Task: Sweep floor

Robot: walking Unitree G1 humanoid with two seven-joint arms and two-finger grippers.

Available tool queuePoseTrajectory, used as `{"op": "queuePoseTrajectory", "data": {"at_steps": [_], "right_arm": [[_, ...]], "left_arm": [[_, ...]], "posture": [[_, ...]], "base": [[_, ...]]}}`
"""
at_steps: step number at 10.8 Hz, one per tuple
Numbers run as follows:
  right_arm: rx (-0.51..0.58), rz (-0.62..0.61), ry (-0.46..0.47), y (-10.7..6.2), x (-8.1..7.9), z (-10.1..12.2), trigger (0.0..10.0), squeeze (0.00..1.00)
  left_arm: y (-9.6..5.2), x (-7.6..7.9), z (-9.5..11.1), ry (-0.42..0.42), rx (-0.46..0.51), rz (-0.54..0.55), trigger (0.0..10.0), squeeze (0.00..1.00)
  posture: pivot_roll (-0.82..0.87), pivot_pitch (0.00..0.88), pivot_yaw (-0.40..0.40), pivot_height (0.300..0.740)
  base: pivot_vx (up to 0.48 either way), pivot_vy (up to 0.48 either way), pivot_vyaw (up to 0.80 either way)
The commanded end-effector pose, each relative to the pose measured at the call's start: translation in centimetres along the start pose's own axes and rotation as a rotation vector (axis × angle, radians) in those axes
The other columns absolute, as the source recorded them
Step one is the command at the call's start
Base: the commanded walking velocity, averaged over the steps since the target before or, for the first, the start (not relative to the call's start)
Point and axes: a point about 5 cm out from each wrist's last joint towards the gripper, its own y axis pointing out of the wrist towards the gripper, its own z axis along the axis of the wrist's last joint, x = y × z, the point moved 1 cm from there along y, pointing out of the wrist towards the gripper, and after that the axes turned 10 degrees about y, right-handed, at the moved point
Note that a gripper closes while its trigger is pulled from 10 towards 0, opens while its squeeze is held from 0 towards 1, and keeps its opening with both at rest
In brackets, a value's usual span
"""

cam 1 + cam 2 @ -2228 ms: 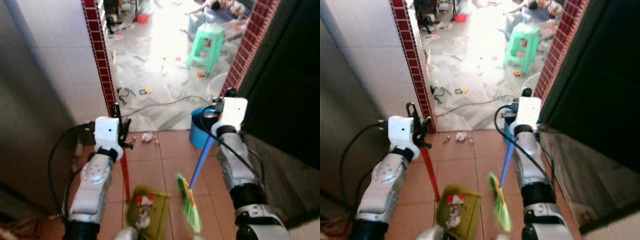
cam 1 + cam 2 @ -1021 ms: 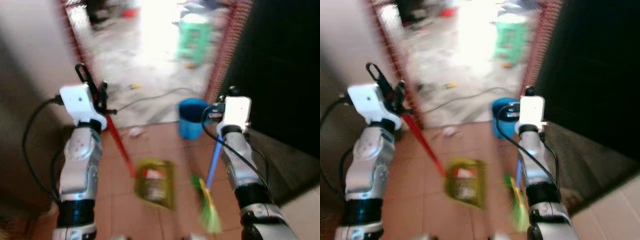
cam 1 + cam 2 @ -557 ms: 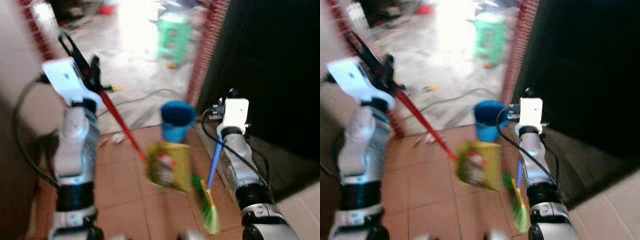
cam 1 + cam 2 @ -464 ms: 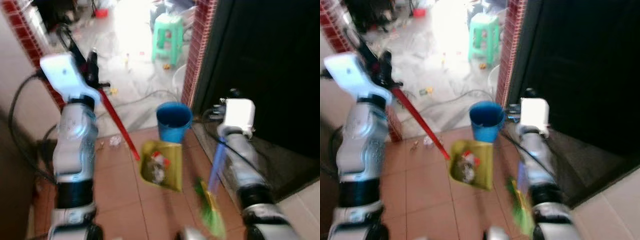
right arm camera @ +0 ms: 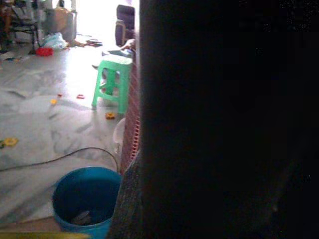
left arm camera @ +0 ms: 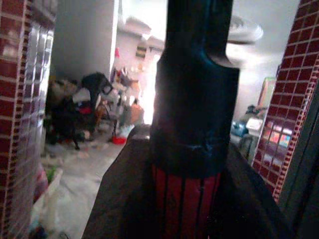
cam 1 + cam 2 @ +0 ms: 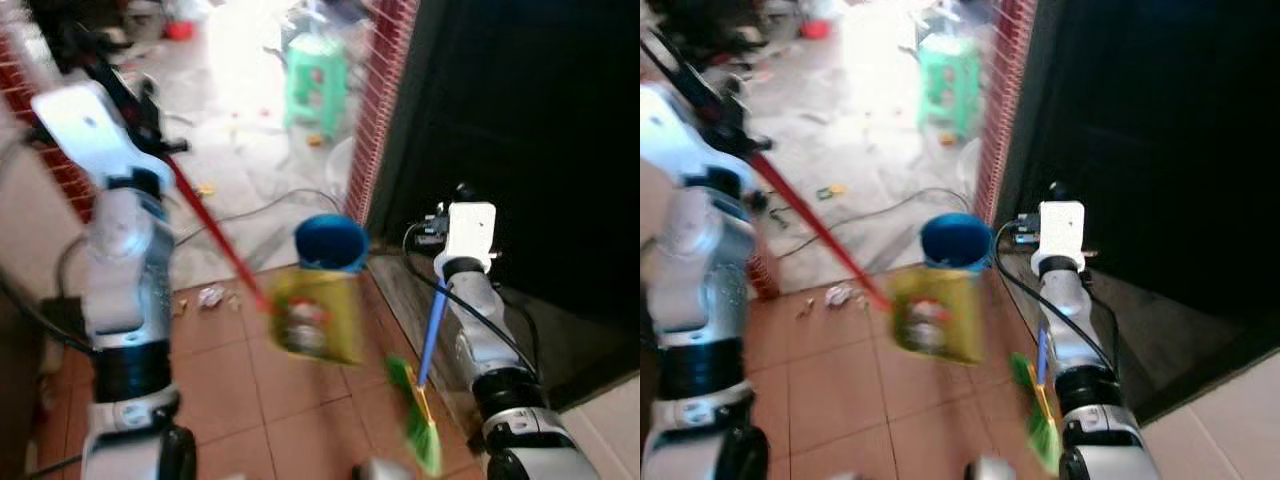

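My left gripper (image 7: 135, 90), raised high at the left, is shut on the black grip of a long red dustpan handle (image 6: 187, 199). The handle slants down to a yellow-green dustpan (image 7: 315, 315) that carries litter. The pan hangs in the air, blurred, just in front of a blue bucket (image 7: 330, 243) on the floor. My right gripper (image 7: 452, 205) is shut on a broom's blue handle (image 7: 432, 335). The green bristles (image 7: 418, 420) hang low by my right side. The bucket (image 5: 87, 196) holds a little debris.
A red brick pillar (image 7: 385, 100) and a dark door panel (image 7: 540, 150) stand close on the right. A crumpled scrap (image 7: 208, 296) lies on the terracotta tiles. Beyond are a cable (image 7: 270, 205), a green stool (image 7: 318, 75) and small scattered toys.
My left arm has risen and swung the dustpan right, up to the bucket. The view has turned right. The broom stays hanging at my right side.
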Motion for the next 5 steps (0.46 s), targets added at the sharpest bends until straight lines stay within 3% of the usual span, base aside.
{"op": "queuePoseTrajectory", "data": {"at_steps": [1, 5], "right_arm": [[0.020, -0.008, -0.031, 0.20, 0.71, 0.49, 10.0, 0.00], [0.014, 0.000, -0.030, 0.00, 0.60, 0.25, 10.0, 0.00]], "left_arm": [[0.48, 0.51, 1.59, -0.054, 0.068, 0.006, 10.0, 0.00], [1.13, -0.13, 2.06, -0.039, 0.087, 0.034, 10.0, 0.00]], "posture": [[-0.06, 0.000, -0.017, 0.740], [-0.06, 0.000, -0.018, 0.740]], "base": [[0.375, 0.000, 0.00], [0.432, 0.000, 0.00]]}}
